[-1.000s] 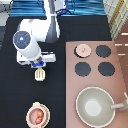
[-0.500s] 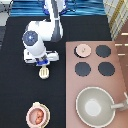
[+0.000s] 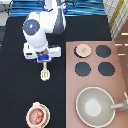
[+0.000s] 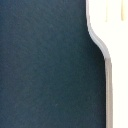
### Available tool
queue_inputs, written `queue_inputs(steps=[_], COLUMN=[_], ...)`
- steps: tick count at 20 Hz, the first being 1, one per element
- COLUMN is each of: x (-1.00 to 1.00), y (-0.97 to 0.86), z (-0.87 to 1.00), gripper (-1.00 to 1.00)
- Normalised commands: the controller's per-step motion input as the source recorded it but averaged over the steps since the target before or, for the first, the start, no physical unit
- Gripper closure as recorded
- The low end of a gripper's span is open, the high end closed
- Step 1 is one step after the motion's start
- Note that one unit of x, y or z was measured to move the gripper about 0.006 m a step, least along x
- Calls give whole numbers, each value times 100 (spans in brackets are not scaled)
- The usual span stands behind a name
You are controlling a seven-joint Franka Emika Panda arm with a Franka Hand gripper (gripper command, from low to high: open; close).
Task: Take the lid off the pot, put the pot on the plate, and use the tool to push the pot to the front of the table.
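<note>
Black table (image 3: 15, 75) under hand (image 3: 44, 64): tool (image 3: 45, 74), plate (image 3: 38, 114).

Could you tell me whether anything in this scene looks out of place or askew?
Nothing stands out. The lid sits on the stove, the pot rests on the plate, and the end effector hangs over the tool.

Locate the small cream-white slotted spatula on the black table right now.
In the exterior view, the cream-white spatula lies left of the stove panel, directly below the gripper.
</note>
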Motion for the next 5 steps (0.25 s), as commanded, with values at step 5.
queue_inputs(steps=[5], x=[0], y=[-2], z=[88], gripper=[-100])
